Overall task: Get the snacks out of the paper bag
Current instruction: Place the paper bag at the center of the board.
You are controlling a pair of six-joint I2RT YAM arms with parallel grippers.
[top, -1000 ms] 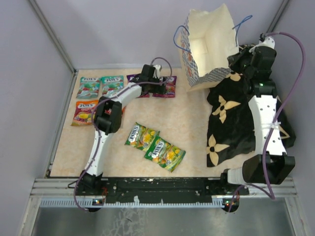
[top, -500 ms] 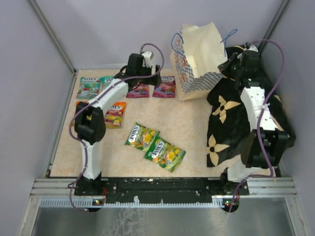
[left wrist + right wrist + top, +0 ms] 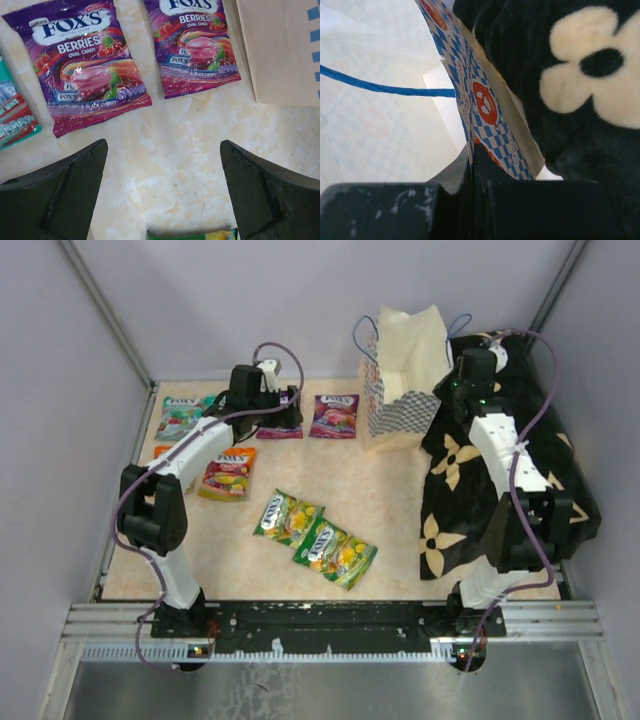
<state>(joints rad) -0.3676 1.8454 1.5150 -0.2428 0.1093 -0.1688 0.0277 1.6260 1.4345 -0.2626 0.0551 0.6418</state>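
Observation:
The paper bag [image 3: 400, 375] stands at the back of the table, mouth up, with its blue cord handles [image 3: 362, 340] showing. My right gripper [image 3: 452, 392] is shut on the bag's right rim; the right wrist view shows the checkered wall [image 3: 487, 107] pinched between the fingers [image 3: 473, 156]. Snacks lie on the table: two purple packets [image 3: 335, 414] [image 3: 90, 65], teal ones [image 3: 180, 418], two orange ones [image 3: 228, 472] and two green ones [image 3: 335, 552]. My left gripper [image 3: 285, 418] [image 3: 162, 150] is open and empty, just in front of the purple packets.
A black flower-patterned cloth [image 3: 470, 480] covers the right side of the table, under and beside the bag. Grey walls close in the back and sides. The left arm hides part of the teal and orange packets at the left.
The right arm has brought the bag down and to the left, from tilted and raised to standing on the table. The left arm has swung left and up.

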